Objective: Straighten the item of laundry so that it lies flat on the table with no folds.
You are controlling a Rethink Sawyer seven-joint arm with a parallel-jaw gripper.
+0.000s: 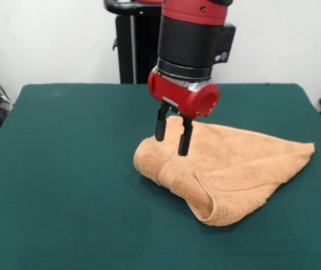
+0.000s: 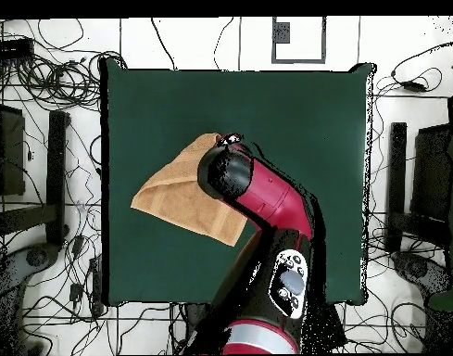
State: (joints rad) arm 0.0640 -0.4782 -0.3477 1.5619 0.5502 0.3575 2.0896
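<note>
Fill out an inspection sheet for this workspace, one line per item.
Surface: table with a dark green cloth top, bare apart from the towel.
Job's thing: orange-tan towel, folded over on itself with a rolled fold at its end under the claw; not flat.
Clutter: nothing seen on the table.
Claw: claw open, fingers pointing down just above the towel's folded end, holding nothing.
Cables: many loose cables on the floor around the table, none on its top.
Surroundings: white wall behind in the front view; dark stands on the floor beside the table in the overhead view.
</note>
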